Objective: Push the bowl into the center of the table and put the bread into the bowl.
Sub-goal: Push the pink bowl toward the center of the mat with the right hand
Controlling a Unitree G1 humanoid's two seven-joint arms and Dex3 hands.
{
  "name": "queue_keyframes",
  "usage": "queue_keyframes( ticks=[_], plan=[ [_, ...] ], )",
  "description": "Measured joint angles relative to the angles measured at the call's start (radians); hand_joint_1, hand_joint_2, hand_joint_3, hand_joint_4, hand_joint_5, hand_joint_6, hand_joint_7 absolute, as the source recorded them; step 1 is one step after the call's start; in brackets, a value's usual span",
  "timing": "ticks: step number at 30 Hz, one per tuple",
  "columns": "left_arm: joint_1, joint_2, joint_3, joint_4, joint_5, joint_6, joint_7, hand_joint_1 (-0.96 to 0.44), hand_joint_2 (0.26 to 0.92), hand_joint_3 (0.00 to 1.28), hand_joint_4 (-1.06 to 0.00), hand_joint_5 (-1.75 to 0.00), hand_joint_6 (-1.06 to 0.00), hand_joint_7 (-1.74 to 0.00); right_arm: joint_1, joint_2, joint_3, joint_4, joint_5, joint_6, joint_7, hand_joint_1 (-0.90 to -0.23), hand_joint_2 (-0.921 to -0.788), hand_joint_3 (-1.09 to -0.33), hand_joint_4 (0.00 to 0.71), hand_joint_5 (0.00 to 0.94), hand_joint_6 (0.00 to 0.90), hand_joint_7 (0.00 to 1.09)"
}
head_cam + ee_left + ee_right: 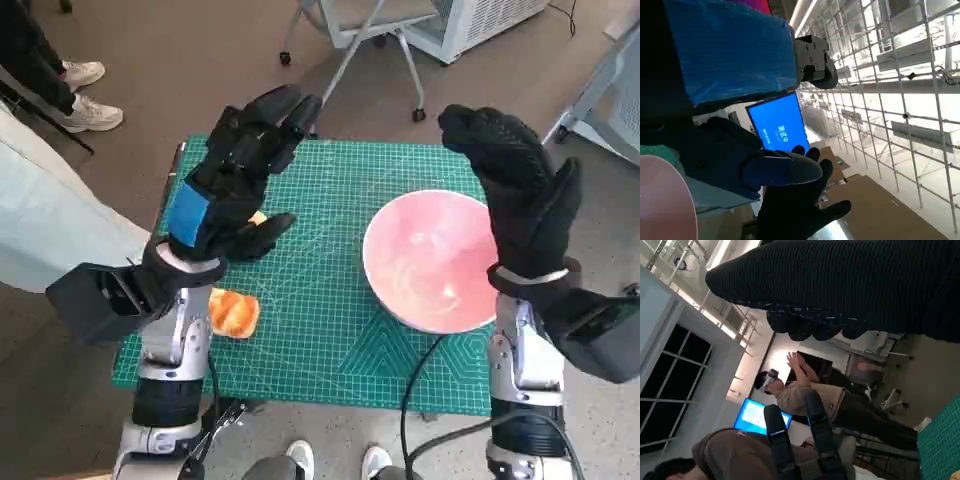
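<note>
With both the left hand (pixel 237 178) and right hand (pixel 520 185) raised, spread and empty, the bowl (pixel 432 259) at the table (pixel 330 340) edge could be tipped off by a clumsy push.

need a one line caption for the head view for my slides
Both hands, left and right, raised open above the green mat; pink bowl on its right side, bread near its left edge.

bowl (pixel 432 260) sits right on the mat (pixel 330 330), bread (pixel 233 312) left (near the front edge).
</note>
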State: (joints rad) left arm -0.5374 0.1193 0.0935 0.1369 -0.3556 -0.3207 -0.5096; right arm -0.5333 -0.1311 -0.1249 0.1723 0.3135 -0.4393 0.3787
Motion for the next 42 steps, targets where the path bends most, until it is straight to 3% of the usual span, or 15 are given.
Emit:
queue_keyframes(
  ticks=[42],
  plan=[
    [-0.001, 0.003, 0.002, 0.007, -0.010, 0.027, -0.013, -0.54, 0.921, 0.40, -0.17, 0.00, 0.00, -0.57, 0.000, -0.003, -0.006, 0.000, 0.003, -0.001, 0.003, -0.622, -0.921, -0.731, 0.246, 0.005, 0.080, 0.64]
  ],
)
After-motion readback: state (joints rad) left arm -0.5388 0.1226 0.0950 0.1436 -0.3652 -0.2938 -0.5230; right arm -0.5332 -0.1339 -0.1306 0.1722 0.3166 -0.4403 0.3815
